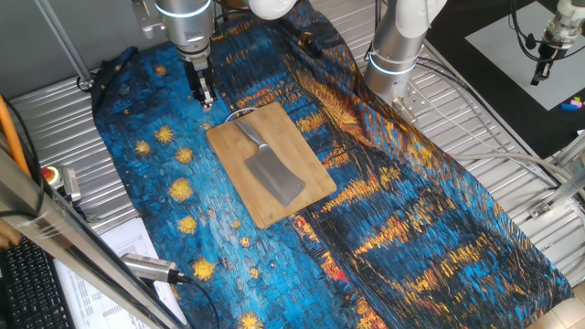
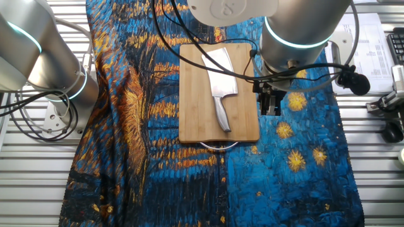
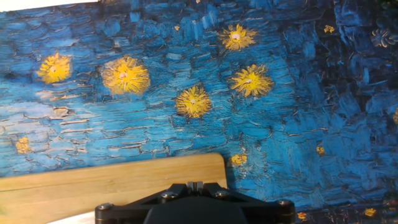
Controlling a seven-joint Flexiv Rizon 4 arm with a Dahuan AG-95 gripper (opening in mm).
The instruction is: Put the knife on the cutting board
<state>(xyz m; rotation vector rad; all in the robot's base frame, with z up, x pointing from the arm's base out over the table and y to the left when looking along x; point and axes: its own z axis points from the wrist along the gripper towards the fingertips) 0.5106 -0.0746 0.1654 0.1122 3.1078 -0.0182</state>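
Knife [image 1: 271,170] flat on the cutting board [image 1: 302,146], broad grey blade toward the board's far end from the wire loop [image 1: 239,114], silvery handle [image 2: 222,117] pointing back toward that loop. Long axis roughly along the board's length, slightly slanted. Wholly within the board's edges in both fixed views; nothing overhanging. By the look of it, placement done.

Board square on the starry blue cloth [image 1: 439,228] over the table [image 1: 512,119], loop end just off the board onto the cloth.

Tool [image 1: 203,94] off the board, above the cloth just beside the corner at the loop end, on the handle side of the knife. Apart from the knife, not touching it or the board. Fingers [image 2: 270,101] hanging downward, empty, nothing between them. Fingers together. In the hand view only the black base of the tool at the bottom edge, with a strip of board [image 3: 106,186] and open cloth [image 3: 186,99] ahead.

Likely remaining: only a retreat up and away, handle being the nearer end if any correction were wanted.
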